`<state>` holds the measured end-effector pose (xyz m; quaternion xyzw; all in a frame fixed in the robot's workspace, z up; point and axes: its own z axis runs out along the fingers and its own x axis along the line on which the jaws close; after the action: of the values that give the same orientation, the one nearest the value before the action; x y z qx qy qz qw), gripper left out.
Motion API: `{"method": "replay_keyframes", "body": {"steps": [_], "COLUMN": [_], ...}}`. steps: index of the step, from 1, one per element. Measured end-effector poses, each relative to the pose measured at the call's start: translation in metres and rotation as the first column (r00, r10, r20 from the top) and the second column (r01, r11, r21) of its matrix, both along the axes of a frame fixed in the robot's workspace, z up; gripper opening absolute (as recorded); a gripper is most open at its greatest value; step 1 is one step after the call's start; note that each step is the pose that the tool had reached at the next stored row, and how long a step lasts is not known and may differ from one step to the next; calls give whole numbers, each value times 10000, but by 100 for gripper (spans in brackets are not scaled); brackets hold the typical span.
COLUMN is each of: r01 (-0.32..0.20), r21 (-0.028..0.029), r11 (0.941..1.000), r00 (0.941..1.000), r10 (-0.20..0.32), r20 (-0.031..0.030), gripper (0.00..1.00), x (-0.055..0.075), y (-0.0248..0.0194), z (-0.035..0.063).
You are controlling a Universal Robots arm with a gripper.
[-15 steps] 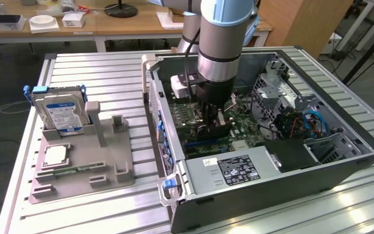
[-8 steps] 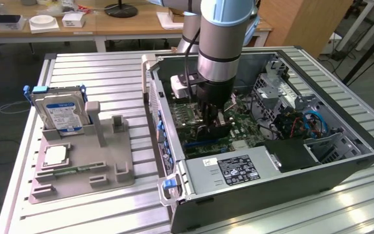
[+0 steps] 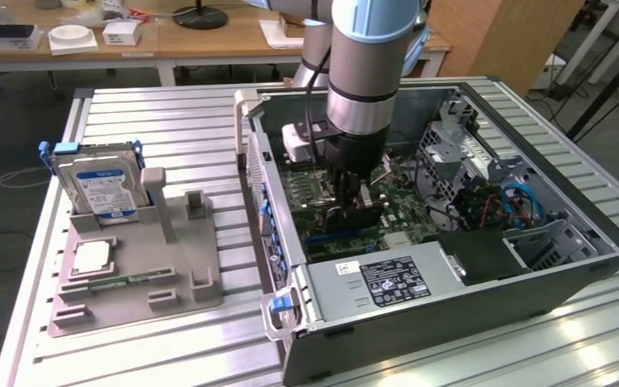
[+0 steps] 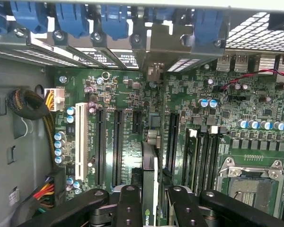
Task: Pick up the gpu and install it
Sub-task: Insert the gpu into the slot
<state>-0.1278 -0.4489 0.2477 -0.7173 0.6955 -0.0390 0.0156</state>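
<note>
Both fingers (image 4: 130,208) of gripper (image 4: 149,208) pinch gpu (image 4: 149,179) edge-on btwn them, over motherboard (image 4: 123,142) slots.

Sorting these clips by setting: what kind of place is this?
Likely a robotics lab or workshop: an open computer case on a slatted aluminium table, a grey parts fixture, wooden desks behind.

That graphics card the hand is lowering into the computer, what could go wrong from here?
The gpu, held edge-on in the hand, sits above the motherboard among several parallel slots; it could meet the wrong one or go in tilted. Its bracket end must also line up with the rear opening, or it may jam. Small capacitors nearby could get knocked.
</note>
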Motion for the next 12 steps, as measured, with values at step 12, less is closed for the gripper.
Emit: {"method": "replay_keyframes", "body": {"steps": [12], "r01": [165], "r21": [-21], "r11": [9999], "r00": [9999], "r10": [-165], "r20": [1], "gripper": [26], "x": [0], "y": [8], "z": [-3]}}
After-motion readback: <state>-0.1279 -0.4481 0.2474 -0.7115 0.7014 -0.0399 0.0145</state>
